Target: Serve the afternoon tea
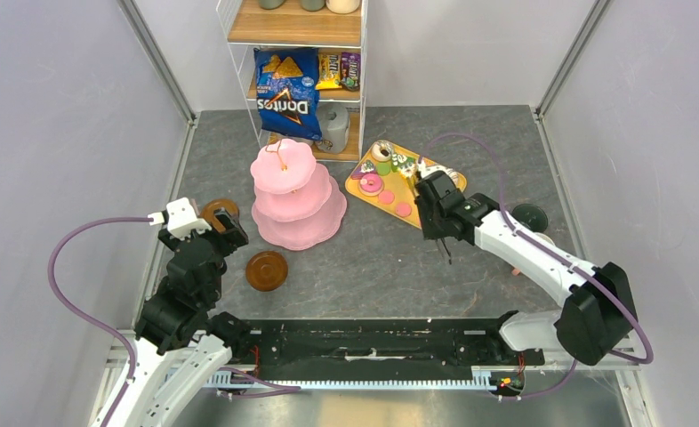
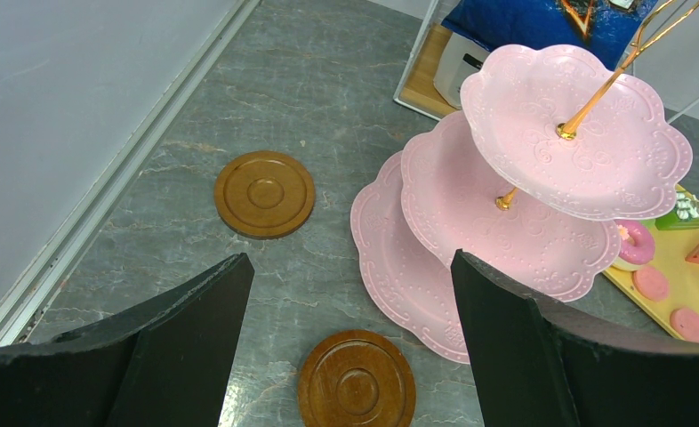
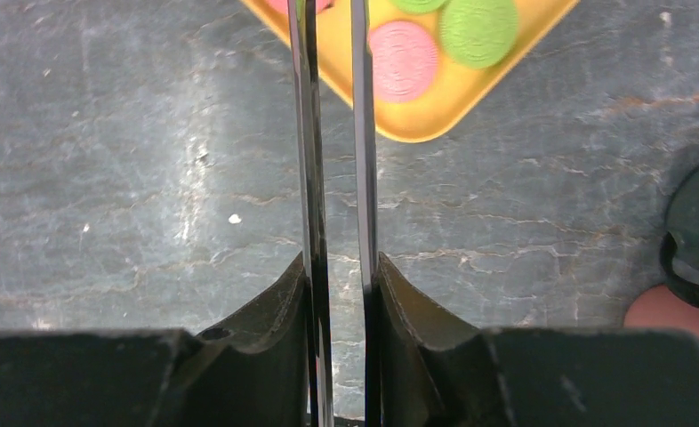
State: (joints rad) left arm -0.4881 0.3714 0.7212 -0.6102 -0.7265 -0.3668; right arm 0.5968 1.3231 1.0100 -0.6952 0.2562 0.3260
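Observation:
The pink three-tier stand [image 1: 293,191] is at centre left, all tiers bare; it also shows in the left wrist view [image 2: 506,205]. Two brown saucers [image 2: 264,193] [image 2: 357,384] lie on the table to its left. My left gripper [image 2: 350,276] is open and empty near the farther saucer. A yellow tray [image 1: 357,189] holds toy cakes, donuts and macarons [image 3: 403,60]. My right gripper [image 3: 337,267] is shut on the metal tongs [image 3: 362,133], whose blades reach over the tray's near edge [image 3: 417,124]. The dark-green mug [image 1: 529,216] and a pink mug [image 3: 662,307] are to the right.
A white wire shelf [image 1: 297,27] at the back holds a blue Doritos bag [image 1: 288,93] and snack packs. Grey walls close in on the left and right. The black arm base rail [image 1: 373,342] runs along the near edge.

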